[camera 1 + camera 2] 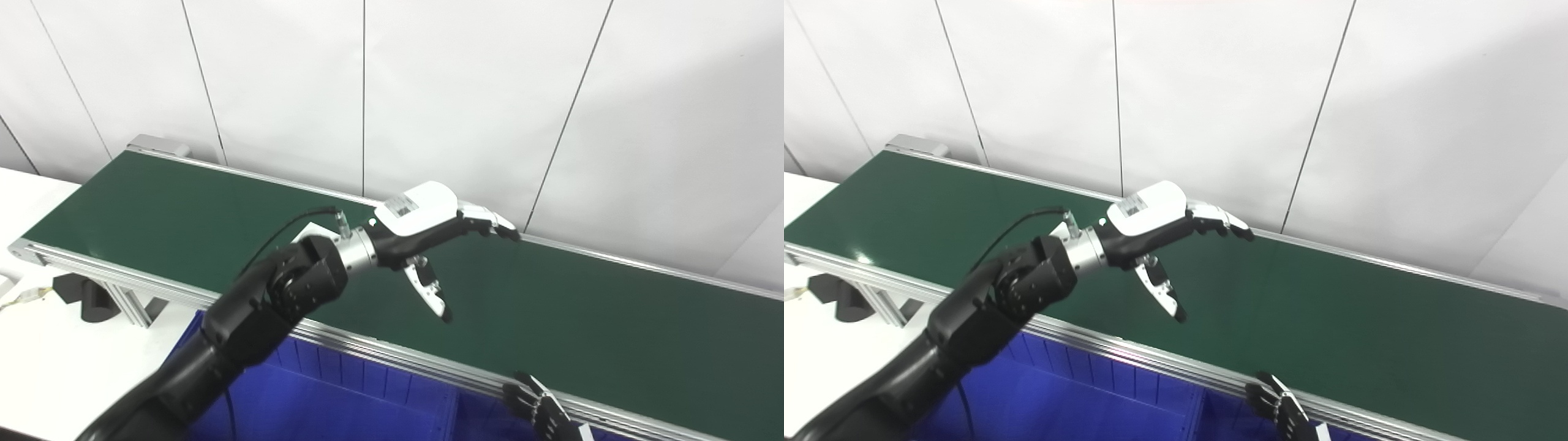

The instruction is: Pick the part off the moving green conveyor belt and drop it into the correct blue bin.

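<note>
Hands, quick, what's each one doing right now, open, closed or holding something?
Left hand: open, holding nothing, fingers spread above the green conveyor belt.
Right hand: open, holding nothing, its fingers showing at the bottom edge.

You see the white surface (pixel 37 355) at the left carrying the green conveyor belt's (pixel 582 318) frame and a dark block (pixel 86 297) under it.
</note>
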`<control>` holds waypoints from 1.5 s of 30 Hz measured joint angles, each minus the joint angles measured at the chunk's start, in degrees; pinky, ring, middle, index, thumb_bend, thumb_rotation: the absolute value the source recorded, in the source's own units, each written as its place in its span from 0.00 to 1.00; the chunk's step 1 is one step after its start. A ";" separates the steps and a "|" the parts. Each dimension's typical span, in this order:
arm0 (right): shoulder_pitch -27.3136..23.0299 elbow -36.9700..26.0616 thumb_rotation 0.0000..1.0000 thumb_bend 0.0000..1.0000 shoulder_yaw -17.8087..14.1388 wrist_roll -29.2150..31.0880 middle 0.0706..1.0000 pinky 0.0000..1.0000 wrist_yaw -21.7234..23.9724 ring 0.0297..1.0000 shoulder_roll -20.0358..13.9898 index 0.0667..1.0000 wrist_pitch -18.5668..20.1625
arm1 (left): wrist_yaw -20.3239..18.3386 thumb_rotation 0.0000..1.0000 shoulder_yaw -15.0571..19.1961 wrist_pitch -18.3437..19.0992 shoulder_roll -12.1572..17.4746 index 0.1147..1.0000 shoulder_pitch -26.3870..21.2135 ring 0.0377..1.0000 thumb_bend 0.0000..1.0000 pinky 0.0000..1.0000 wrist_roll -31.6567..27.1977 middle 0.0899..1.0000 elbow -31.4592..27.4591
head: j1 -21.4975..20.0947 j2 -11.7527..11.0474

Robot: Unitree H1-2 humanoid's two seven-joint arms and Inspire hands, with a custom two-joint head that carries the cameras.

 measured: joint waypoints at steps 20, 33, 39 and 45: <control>0.10 0.02 0.28 0.99 0.76 -0.06 0.91 0.74 -1.79 0.81 0.20 0.82 -0.11 | 1.00 0.23 -5.99 -1.25 5.08 0.82 -9.69 0.83 1.00 0.75 15.88 0.85 23.63 | -1.05 -0.09; 0.27 -0.03 0.29 0.99 1.70 -0.16 0.90 0.73 -3.28 0.80 0.12 0.82 -0.15 | 1.78 0.26 -7.06 -0.43 5.89 0.87 -10.97 0.87 1.00 0.81 17.17 0.88 27.54 | -1.67 0.17; 0.38 -0.18 0.28 0.99 2.21 -0.38 0.91 0.72 -4.19 0.80 0.12 0.82 -0.15 | 2.28 0.30 -7.60 0.33 5.17 0.89 -10.98 0.87 1.00 0.81 17.22 0.89 30.53 | -2.11 0.26; 0.50 -0.31 0.28 1.00 2.37 -0.49 0.91 0.72 -4.43 0.80 0.11 0.81 -0.15 | 2.62 0.33 -7.65 1.87 3.43 0.92 -11.05 0.90 1.00 0.82 16.64 0.92 32.20 | -2.55 0.44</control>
